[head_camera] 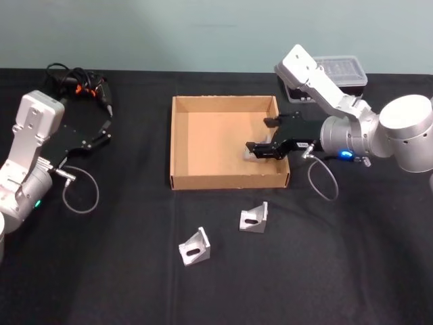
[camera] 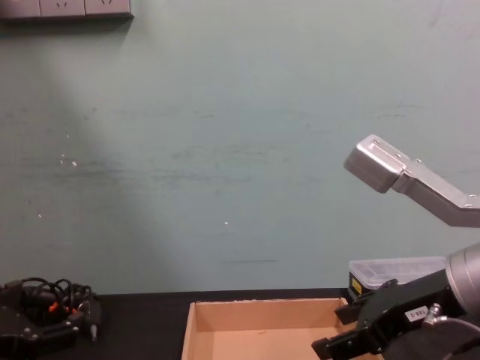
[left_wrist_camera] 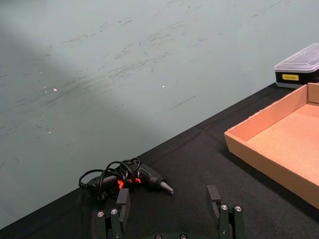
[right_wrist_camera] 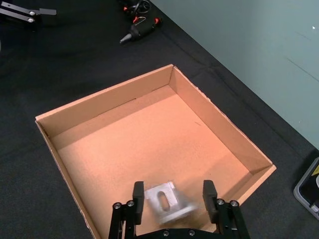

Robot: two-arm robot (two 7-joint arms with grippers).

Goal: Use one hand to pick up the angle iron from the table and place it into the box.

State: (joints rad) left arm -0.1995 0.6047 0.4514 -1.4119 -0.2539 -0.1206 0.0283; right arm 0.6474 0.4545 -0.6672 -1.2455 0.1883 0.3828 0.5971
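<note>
The tan cardboard box (head_camera: 230, 181) lies in the middle of the black table (head_camera: 338, 257). My right gripper (head_camera: 258, 134) hovers over the box's right side, open. In the right wrist view an angle iron (right_wrist_camera: 167, 203) shows blurred between the spread fingers (right_wrist_camera: 138, 201), just above the box floor (right_wrist_camera: 149, 144); it also shows as a grey shape (head_camera: 249, 156) below the gripper. Two more angle irons (head_camera: 254, 217) (head_camera: 195, 246) sit on the table in front of the box. My left gripper (head_camera: 105, 128) (left_wrist_camera: 168, 199) is parked at the far left, open and empty.
A hot glue gun with a coiled cable (head_camera: 78, 81) (left_wrist_camera: 134, 178) lies at the back left. A black case with a clear lid (head_camera: 331, 74) (left_wrist_camera: 299, 69) stands behind the box's right corner. The pale wall (camera: 225, 150) rises behind the table.
</note>
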